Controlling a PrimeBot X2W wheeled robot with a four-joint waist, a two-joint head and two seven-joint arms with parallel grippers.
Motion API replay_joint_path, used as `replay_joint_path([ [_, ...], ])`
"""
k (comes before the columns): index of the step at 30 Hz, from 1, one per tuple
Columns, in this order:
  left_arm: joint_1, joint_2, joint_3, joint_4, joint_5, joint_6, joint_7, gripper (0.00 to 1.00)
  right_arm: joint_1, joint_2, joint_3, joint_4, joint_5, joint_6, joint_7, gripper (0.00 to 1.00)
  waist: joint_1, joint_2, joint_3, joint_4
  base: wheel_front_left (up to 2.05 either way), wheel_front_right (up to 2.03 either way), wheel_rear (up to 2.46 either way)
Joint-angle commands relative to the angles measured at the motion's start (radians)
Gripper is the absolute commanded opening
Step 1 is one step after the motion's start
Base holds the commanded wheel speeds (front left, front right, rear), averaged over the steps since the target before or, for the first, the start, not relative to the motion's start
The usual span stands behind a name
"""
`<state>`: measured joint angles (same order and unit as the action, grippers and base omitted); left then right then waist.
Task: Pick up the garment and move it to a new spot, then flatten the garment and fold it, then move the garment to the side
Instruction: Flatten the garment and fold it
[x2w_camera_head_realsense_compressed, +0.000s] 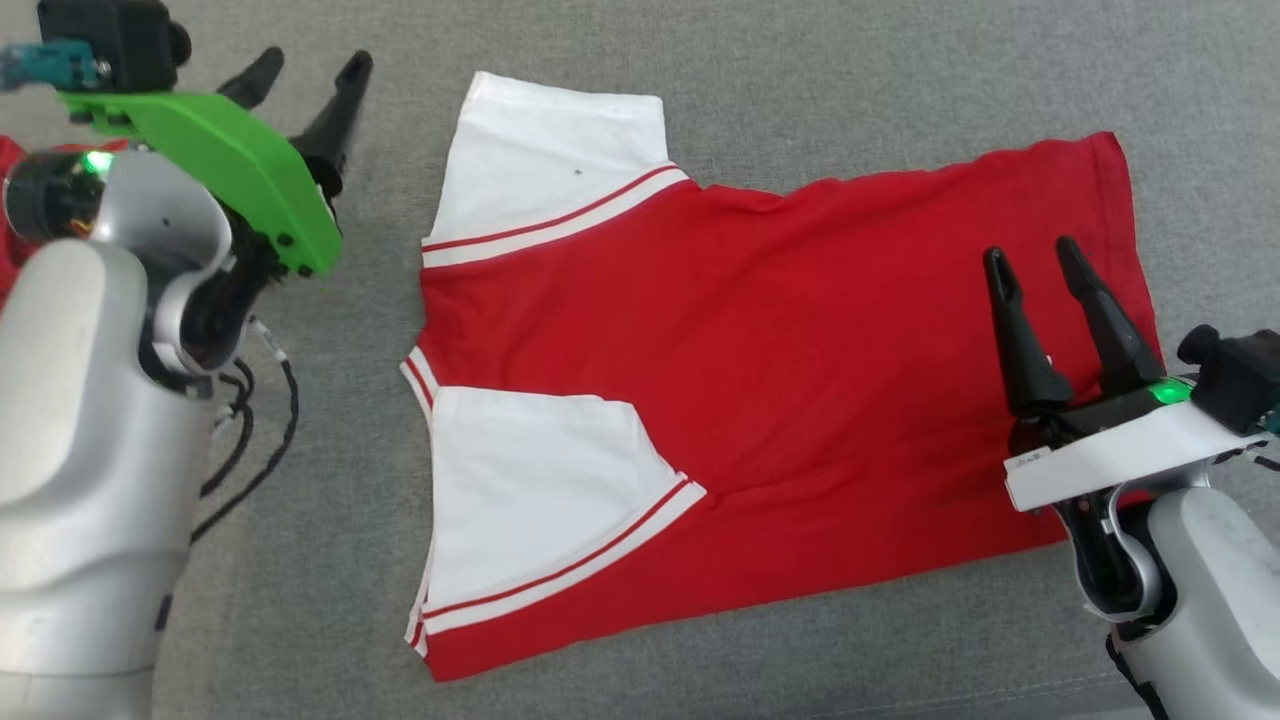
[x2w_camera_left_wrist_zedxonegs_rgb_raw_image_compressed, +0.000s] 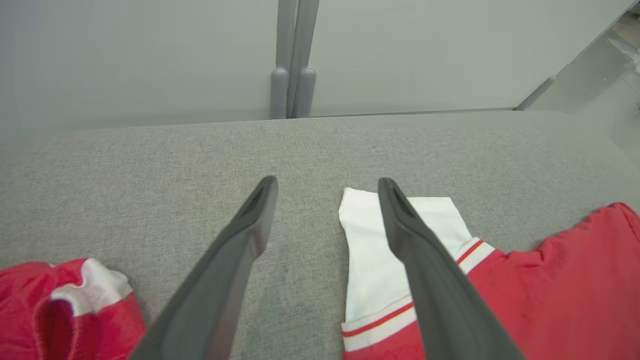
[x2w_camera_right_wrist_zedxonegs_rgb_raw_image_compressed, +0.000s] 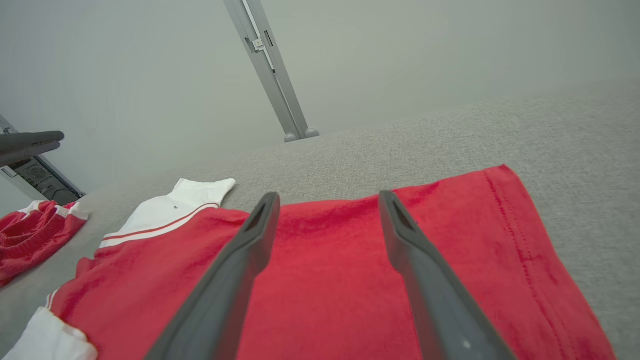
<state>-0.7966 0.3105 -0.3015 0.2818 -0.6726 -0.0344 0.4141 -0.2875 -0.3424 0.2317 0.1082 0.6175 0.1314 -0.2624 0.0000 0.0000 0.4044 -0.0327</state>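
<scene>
On the grey cloth surface in front of me, the job looks roughly half done. At nine o'clock, at the very edge, a second red garment sits bunched up and well apart from the work; I leave it alone. At ten o'clock my left gripper hangs above bare cloth just beside the shirt, fingers spread wide, pinching nothing. In the middle lies the shirt, red with white sleeves, collar toward nine o'clock and hem toward three, spread out with only light wrinkles, so I judge the pick-up, the move and the flattening as done. The far sleeve sticks out toward twelve o'clock, while the near sleeve seems to lie turned in over the chest, which I read as the first fold. At three o'clock my right gripper hovers over the hem, fingers spread, empty too. Left to do: the other sleeve, the main fold, then shifting the bundle aside.
</scene>
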Motion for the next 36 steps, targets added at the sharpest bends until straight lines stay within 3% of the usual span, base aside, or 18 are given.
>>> replay_joint_path([
  [1,-0.058,0.017,-0.004,0.033,-0.007,-0.012,0.038,1.0,-0.013,0.012,0.005,-0.011,-0.013,-0.001,-0.003,1.0,0.0,0.0,0.072,-0.068,0.0,0.0,0.0],
  [10,-0.243,0.093,-0.066,0.182,0.007,-0.046,0.267,1.0,-0.015,0.064,0.001,-0.048,-0.02,-0.001,-0.003,1.0,0.0,0.0,0.152,-0.153,0.0,0.0,0.0],
  [21,-0.272,0.115,-0.103,0.221,0.007,-0.066,0.317,1.0,-0.028,0.074,-0.003,-0.059,-0.011,-0.001,-0.003,1.0,0.0,0.0,0.187,-0.181,0.0,0.0,0.0],
  [27,-0.281,0.124,-0.104,0.242,0.019,-0.049,0.309,1.0,-0.033,0.073,0.007,-0.054,-0.007,-0.001,-0.003,1.0,0.0,0.0,0.196,-0.191,0.0,0.0,0.0],
  [28,-0.283,0.124,-0.105,0.245,0.02,-0.048,0.309,0.92,-0.034,0.073,0.009,-0.053,-0.006,-0.001,-0.003,1.0,0.0,0.0,0.197,-0.193,0.0,0.0,0.0],
  [30,-0.286,0.125,-0.111,0.25,0.025,-0.05,0.309,0.87,-0.036,0.072,0.009,-0.051,-0.005,-0.001,-0.003,1.0,0.0,0.0,0.198,-0.194,0.0,0.0,0.0],
  [31,-0.286,0.124,-0.112,0.252,0.025,-0.05,0.308,0.76,-0.037,0.072,0.008,-0.05,-0.006,-0.001,-0.003,1.0,0.0,0.0,0.198,-0.195,0.0,0.0,0.0],
  [32,-0.286,0.123,-0.116,0.253,0.024,-0.052,0.308,0.52,-0.038,0.074,0.006,-0.049,-0.006,-0.001,-0.003,1.0,0.0,0.0,0.198,-0.195,0.0,0.0,0.0],
  [34,-0.286,0.122,-0.123,0.255,0.023,-0.058,0.309,0.36,-0.039,0.076,0.006,-0.048,-0.005,-0.001,-0.003,1.0,0.0,0.0,0.198,-0.197,0.0,0.0,0.0],
  [35,-0.286,0.121,-0.127,0.256,0.022,-0.062,0.313,0.16,-0.039,0.076,0.006,-0.048,-0.005,-0.001,-0.003,1.0,0.0,0.0,0.197,-0.197,0.0,0.0,0.0],
  [36,-0.286,0.119,-0.132,0.256,0.018,-0.064,0.317,0.02,-0.039,0.076,0.005,-0.048,-0.004,-0.001,-0.003,1.0,0.0,0.0,0.197,-0.198,0.0,0.0,0.0],
])
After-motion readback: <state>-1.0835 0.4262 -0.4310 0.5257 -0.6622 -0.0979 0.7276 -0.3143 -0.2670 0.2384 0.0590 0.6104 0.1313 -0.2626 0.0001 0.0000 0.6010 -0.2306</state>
